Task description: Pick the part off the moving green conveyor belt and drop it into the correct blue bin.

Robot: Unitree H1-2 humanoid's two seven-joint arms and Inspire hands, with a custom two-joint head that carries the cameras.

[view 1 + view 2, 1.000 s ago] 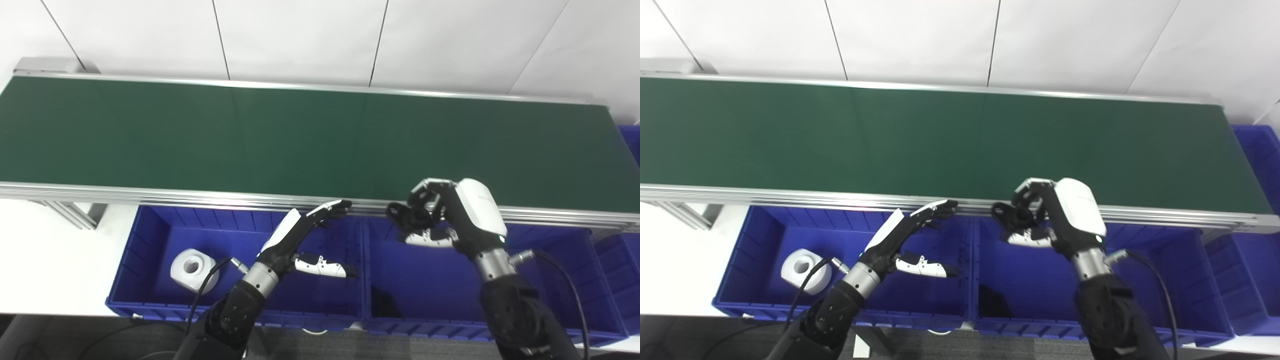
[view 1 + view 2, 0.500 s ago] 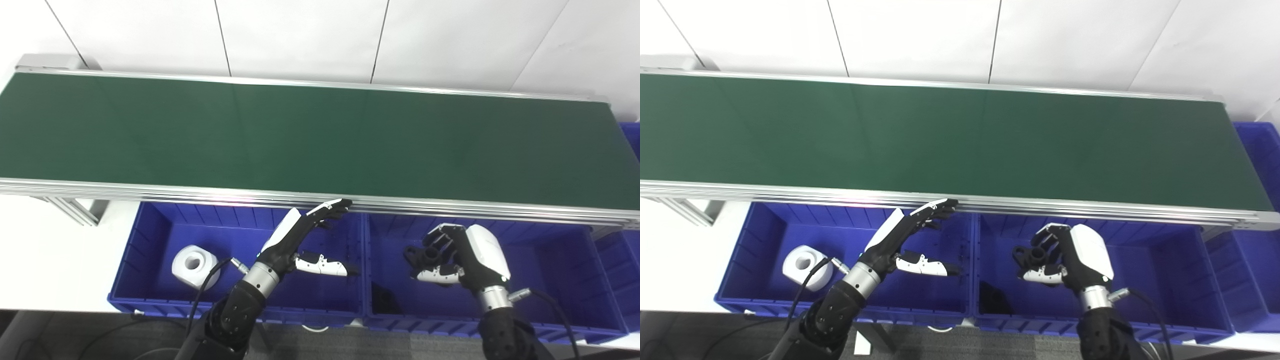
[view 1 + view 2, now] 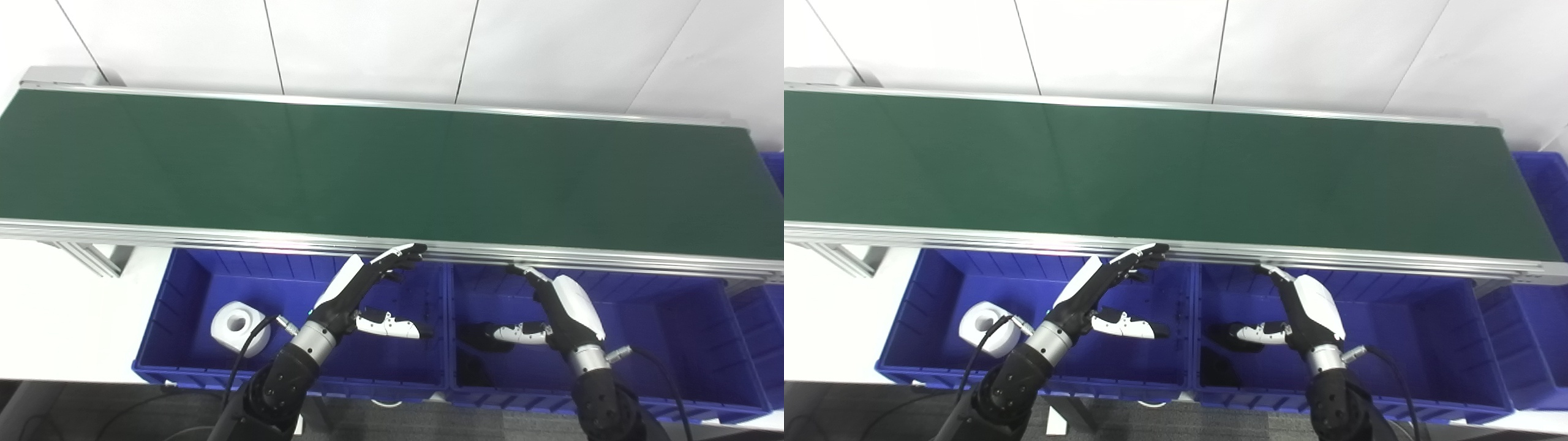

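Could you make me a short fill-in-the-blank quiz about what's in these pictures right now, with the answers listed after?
1. The white part lies in the ____ blue bin.
2. The conveyor belt is coloured ____.
3. The right hand has its fingers spread over a bin and holds ____.
4. The dark part lies in the bin just below the ____ hand.

Missing words: left; green; nothing; right

head cams, side by side | look down, seemingly steep | share conveyor belt (image 3: 392, 171), bins (image 3: 288, 324)
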